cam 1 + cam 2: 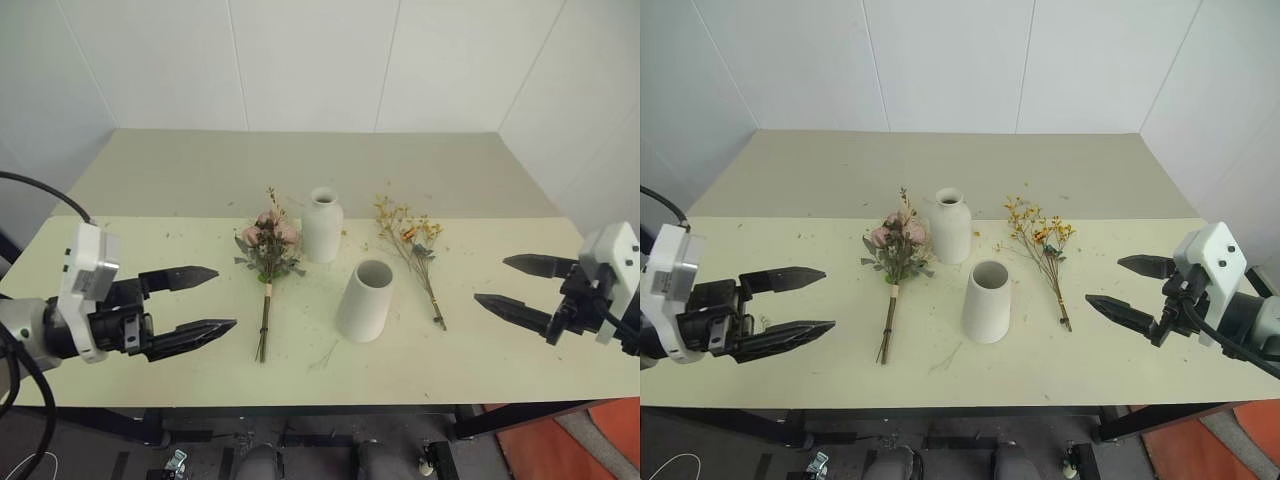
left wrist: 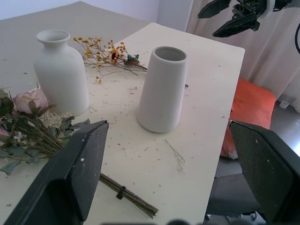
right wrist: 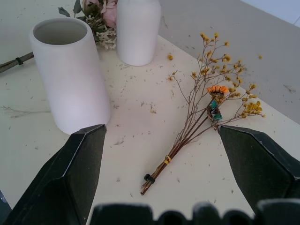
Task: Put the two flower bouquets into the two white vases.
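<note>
Both bouquets lie flat on the surface (image 1: pixel 120 250): the rose bouquet (image 1: pixel 267 245) just left of the bottle vase (image 1: pixel 322 226), the yellow dried bouquet (image 1: pixel 412 243) right of the cone vase (image 1: pixel 364 300). Left gripper (image 1: pixel 195 305) and right gripper (image 1: pixel 520 288) hover, jaws wide and empty. The brittle, light stems look best taken near their ties.

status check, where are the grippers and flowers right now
Left gripper and right gripper open, empty, off the table's ends. Pink rose bouquet and yellow bouquet flat on table. Bottle vase and cone vase upright, empty. Nothing blocking.
</note>
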Available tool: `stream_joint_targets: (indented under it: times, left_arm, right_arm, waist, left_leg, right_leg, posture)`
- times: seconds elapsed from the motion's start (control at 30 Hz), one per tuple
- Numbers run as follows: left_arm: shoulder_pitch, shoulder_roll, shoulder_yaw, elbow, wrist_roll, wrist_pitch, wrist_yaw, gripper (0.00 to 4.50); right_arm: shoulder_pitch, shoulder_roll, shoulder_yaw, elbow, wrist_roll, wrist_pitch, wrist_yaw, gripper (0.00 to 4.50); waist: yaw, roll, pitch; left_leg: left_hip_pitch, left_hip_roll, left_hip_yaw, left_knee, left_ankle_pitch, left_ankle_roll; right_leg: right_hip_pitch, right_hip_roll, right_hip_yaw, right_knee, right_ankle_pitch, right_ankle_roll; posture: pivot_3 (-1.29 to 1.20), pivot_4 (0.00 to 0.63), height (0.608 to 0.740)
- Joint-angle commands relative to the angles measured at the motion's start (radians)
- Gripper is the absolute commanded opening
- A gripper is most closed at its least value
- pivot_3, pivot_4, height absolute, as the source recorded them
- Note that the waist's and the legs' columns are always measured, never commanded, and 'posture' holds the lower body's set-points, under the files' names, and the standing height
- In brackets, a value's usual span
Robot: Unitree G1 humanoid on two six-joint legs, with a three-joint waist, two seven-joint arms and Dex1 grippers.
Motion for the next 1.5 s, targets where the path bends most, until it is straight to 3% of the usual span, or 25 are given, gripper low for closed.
stream_joint_targets:
  times: [0.03,0.7,0.87,1.03,1.13,1.23,1.5]
  left_arm:
    - [0.005,0.015,0.051,-0.022,-0.014,-0.005,-0.004,4.47]
    - [-0.002,0.026,0.054,-0.010,-0.017,0.000,0.024,4.47]
    - [-0.021,0.098,-0.070,0.008,0.134,0.023,0.105,4.47]
    - [-0.241,0.167,-0.302,0.098,0.179,0.243,0.304,4.47]
    - [-0.486,0.110,-0.479,0.185,0.197,0.468,0.418,4.47]
    - [-0.677,-0.007,-0.599,0.277,0.239,0.627,0.501,4.47]
    - [-0.894,-0.301,-0.724,0.510,0.410,0.781,0.638,4.47]
  right_arm:
    - [-0.025,0.004,0.004,0.001,-0.002,-0.030,-0.001,4.50]
    - [-0.047,-0.008,0.019,0.009,-0.014,-0.034,0.008,4.50]
    - [-0.086,-0.006,0.070,-0.001,-0.030,-0.055,0.006,4.50]
    - [-0.154,-0.002,0.120,-0.001,-0.030,-0.057,-0.005,4.50]
    - [-0.202,-0.003,0.147,0.002,-0.026,-0.063,0.001,4.50]
    - [-0.243,-0.002,0.173,0.007,-0.028,-0.075,0.013,4.50]
    - [-0.300,0.009,0.213,0.005,-0.033,-0.100,0.015,4.50]
  waist:
    - [0.000,0.000,0.000]
    - [0.000,0.000,0.000]
    - [-0.001,0.000,0.000]
    - [0.003,0.000,0.000]
    - [0.004,0.000,0.000]
    - [0.004,-0.001,0.000]
    - [-0.002,-0.001,0.000]
  left_leg:
    - [0.000,0.000,0.000,0.000,0.000,0.000]
    - [0.000,0.000,0.000,0.000,0.000,0.000]
    - [0.000,0.000,0.000,0.000,0.000,0.000]
    - [0.000,0.000,0.000,0.000,0.000,0.000]
    - [0.000,-0.001,-0.001,0.000,0.000,0.000]
    - [-0.002,-0.002,-0.002,0.001,0.000,0.000]
    - [-0.003,-0.002,-0.003,0.001,0.000,0.000]
  right_leg:
    - [0.000,0.000,0.000,0.000,0.000,0.000]
    - [0.000,0.000,0.000,0.000,0.000,0.000]
    - [0.000,0.000,0.000,0.000,0.000,0.000]
    - [0.000,0.000,0.000,0.000,0.000,0.000]
    - [0.000,0.000,0.000,0.000,0.000,0.001]
    - [-0.001,0.000,0.000,0.000,0.001,0.001]
    - [-0.001,0.000,0.000,0.000,0.001,0.001]
  posture:
    - [0.00,0.150,0.740]
    - [0.00,0.150,0.740]
    - [0.00,0.150,0.740]
    - [0.00,0.150,0.740]
    - [0.00,0.150,0.740]
    - [0.00,0.150,0.740]
    - [0.00,0.150,0.740]
